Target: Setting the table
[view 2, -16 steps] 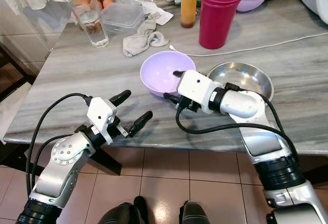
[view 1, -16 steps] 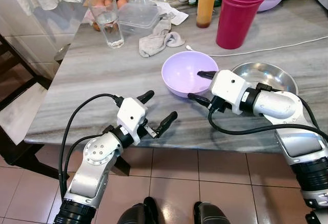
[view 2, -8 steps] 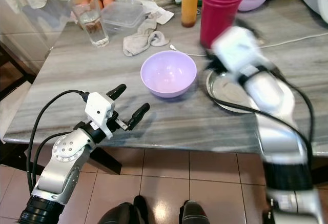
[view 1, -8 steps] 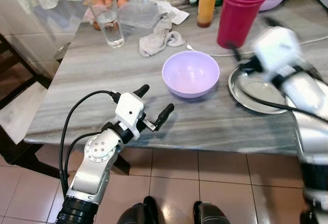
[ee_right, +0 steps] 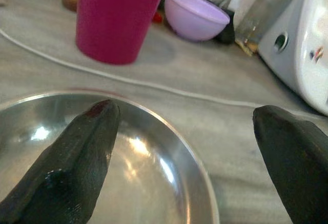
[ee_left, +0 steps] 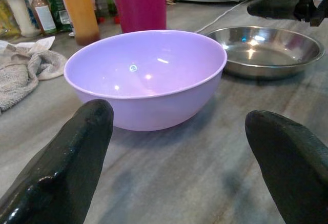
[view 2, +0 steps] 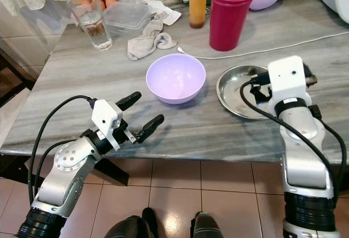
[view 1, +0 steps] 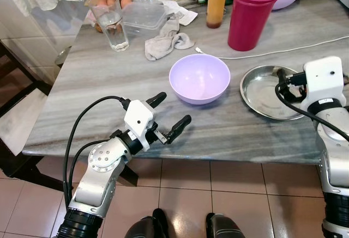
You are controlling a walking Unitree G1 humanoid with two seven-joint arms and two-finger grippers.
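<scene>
We see two silver arms with ribbed black cuffs low down. Each ends in a white, boxy wrist block carrying a gripper: the left gripper (view 1: 169, 115) and the right gripper (view 1: 286, 79), both with long, rounded, glossy black fingers (ee_left: 61, 175). Black cables loop from each wrist block (the left arm's joint cap has a ring of small screws).

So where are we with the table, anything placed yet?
The lilac bowl and steel plate sit side by side near the table's front edge, looking placed. Nothing is held: the right gripper hangs open over the plate's rim, and the left gripper is open short of the bowl. The glass and magenta tumbler remain at the back.
</scene>
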